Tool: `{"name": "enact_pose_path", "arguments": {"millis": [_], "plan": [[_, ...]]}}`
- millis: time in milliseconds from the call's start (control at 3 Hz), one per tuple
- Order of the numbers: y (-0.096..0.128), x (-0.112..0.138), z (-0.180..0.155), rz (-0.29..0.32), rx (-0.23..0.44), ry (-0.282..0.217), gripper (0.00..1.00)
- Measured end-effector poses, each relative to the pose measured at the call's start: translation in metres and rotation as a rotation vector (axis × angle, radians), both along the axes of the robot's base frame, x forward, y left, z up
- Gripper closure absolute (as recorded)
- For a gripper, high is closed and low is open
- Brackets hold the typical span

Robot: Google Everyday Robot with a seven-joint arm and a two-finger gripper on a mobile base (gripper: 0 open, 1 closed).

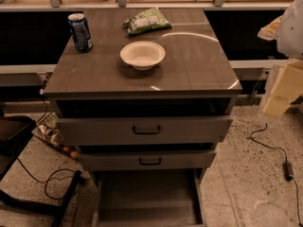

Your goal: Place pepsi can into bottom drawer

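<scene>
Cabinet top (189, 65): pepsi can (80, 32), bowl (142, 55), snack bag (147, 21)

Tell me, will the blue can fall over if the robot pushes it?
Probably, if pushed high: the pepsi can stands upright, tall and narrow. On its side it would likely roll, being round. Its smooth metal may be slippery. The hand, seemingly at the right edge, is far from it.

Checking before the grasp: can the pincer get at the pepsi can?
Probably yes: the pepsi can stands upright at the left rear of the cabinet top, apart from the bowl, nothing above it. The pincer is at the right edge of the view.
</scene>
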State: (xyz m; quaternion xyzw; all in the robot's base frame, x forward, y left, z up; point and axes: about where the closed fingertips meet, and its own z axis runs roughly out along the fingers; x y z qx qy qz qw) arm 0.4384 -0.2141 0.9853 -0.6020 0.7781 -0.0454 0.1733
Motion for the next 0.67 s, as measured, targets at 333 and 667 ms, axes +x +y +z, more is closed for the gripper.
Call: {"name": "enact_pose_path", "arguments": {"millis": [333, 667], "plan": [[0.000, 0.000, 0.000, 0.000, 0.000, 0.000, 0.00], [0.000, 0.016, 0.006, -0.038, 0.065, -0.064, 0.00]]}}
